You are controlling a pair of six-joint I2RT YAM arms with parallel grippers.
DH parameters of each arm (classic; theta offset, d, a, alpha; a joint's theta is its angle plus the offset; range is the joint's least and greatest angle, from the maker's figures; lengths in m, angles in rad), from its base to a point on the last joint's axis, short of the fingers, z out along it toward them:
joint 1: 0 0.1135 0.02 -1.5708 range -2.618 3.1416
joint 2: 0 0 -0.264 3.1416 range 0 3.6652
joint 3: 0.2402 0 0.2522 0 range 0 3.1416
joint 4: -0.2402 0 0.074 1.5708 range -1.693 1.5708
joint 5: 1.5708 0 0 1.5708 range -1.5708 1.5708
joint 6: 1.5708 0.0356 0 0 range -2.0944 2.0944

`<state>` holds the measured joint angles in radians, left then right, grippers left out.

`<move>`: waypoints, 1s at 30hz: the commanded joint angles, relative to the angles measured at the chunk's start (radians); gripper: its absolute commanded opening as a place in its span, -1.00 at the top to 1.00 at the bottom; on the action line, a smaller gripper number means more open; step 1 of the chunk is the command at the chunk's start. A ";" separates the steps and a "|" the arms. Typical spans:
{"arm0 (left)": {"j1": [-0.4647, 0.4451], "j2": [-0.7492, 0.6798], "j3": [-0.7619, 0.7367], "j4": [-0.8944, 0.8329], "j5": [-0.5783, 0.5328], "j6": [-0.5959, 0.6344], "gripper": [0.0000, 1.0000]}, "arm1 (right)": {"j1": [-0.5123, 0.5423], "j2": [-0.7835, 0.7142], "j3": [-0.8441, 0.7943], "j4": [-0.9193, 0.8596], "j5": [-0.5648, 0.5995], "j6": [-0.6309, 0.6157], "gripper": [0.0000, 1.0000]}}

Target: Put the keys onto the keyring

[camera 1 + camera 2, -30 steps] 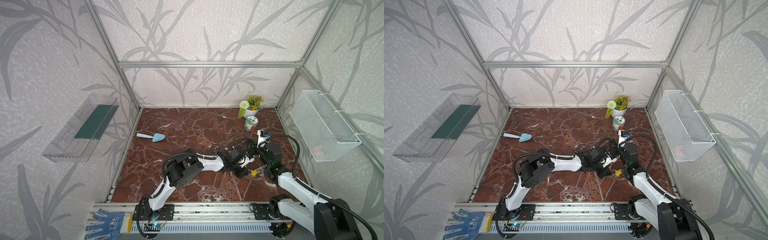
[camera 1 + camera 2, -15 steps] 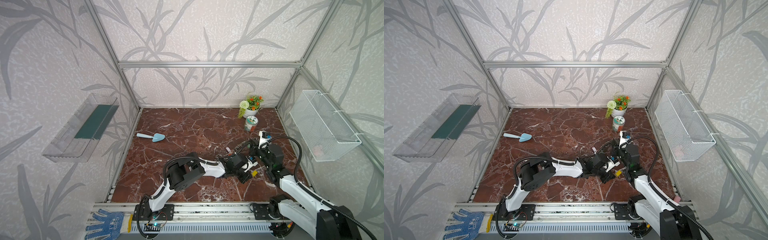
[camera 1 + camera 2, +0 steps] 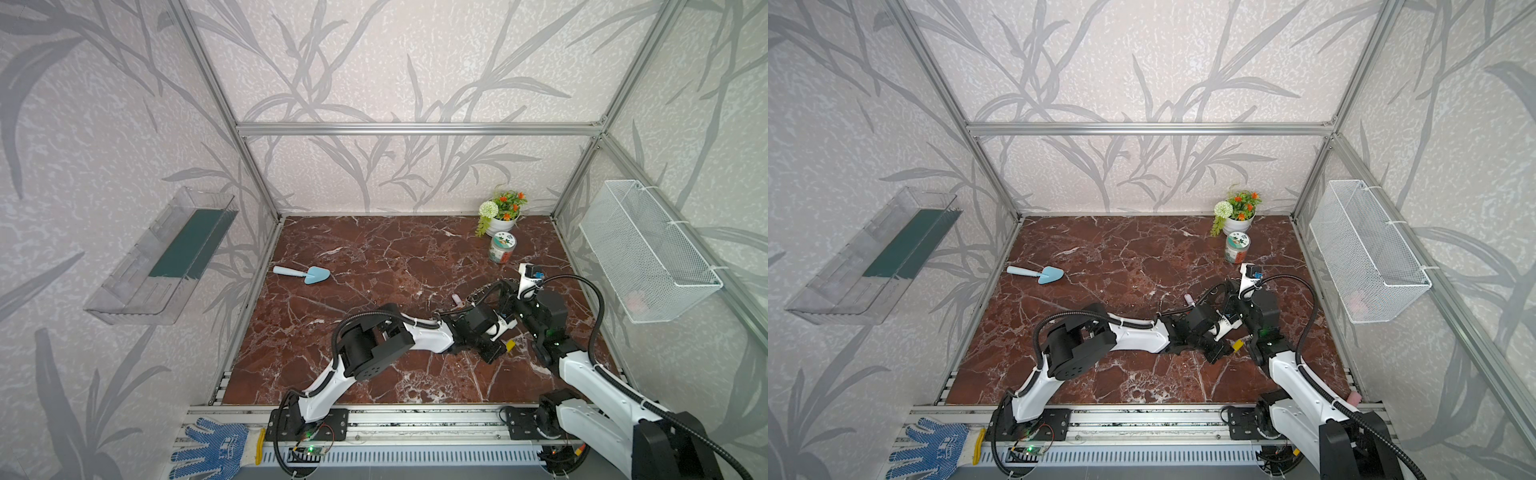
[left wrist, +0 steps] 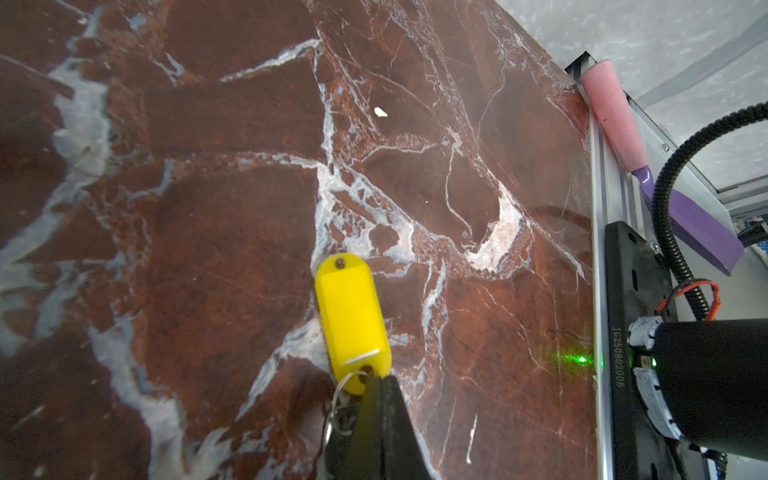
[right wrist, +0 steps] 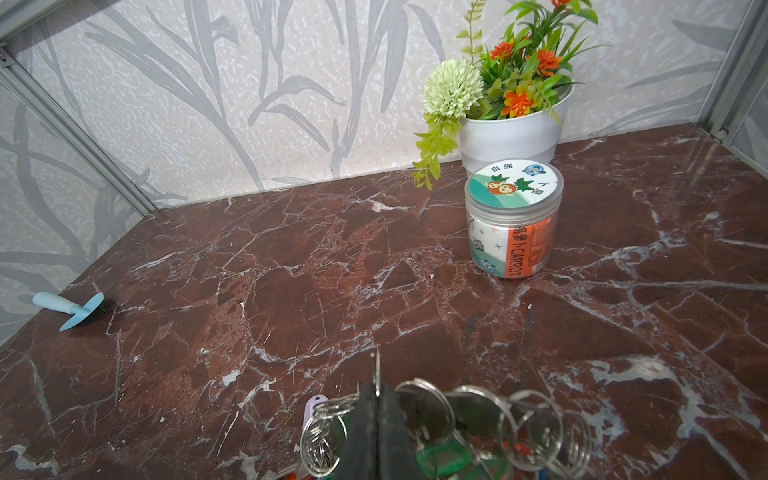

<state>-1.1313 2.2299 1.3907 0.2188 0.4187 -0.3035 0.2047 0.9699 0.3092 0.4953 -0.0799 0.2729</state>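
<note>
The keys hang from a small ring on a yellow tag [image 4: 352,320] just above the marble floor, and my left gripper [image 4: 376,380] is shut on that ring. In both top views the tag [image 3: 509,345] [image 3: 1237,345] pokes out beyond the left gripper [image 3: 500,352] [image 3: 1225,352]. The keyring [image 5: 377,368] is a thin wire standing up between the shut jaws of my right gripper [image 5: 377,388], with several small rings and coloured tags strung on it either side. In a top view the right gripper [image 3: 500,291] holds the keyring [image 3: 478,294] just behind the left one.
A labelled jar [image 5: 513,220] and a white flower pot [image 5: 511,133] stand at the back right. A blue trowel [image 3: 305,274] lies at the left. A wire basket [image 3: 648,253] hangs on the right wall. A pink-handled purple tool [image 4: 615,120] lies on the front rail.
Both arms have shifted slightly near the right middle of the floor, the left elbow sinking a little toward the front. Both grips are unchanged.
</note>
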 commanded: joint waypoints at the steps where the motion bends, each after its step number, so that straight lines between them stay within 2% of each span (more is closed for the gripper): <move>1: -0.001 0.026 0.022 -0.002 -0.002 -0.020 1.00 | -0.002 -0.010 0.000 0.061 -0.001 0.008 1.00; 6: -0.001 0.005 -0.017 -0.023 -0.028 -0.032 1.00 | -0.002 -0.023 -0.004 0.049 0.001 0.008 1.00; 19: 0.004 -0.174 -0.287 -0.002 -0.117 -0.047 1.00 | -0.002 -0.036 0.001 0.037 -0.010 0.014 1.00; 30: 0.026 -0.310 -0.487 -0.024 -0.088 -0.076 1.00 | 0.000 -0.028 -0.005 0.038 -0.069 -0.004 1.00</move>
<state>-1.1103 1.9316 0.9558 0.2657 0.3424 -0.3550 0.2047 0.9512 0.3069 0.4873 -0.1162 0.2794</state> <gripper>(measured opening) 0.048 0.050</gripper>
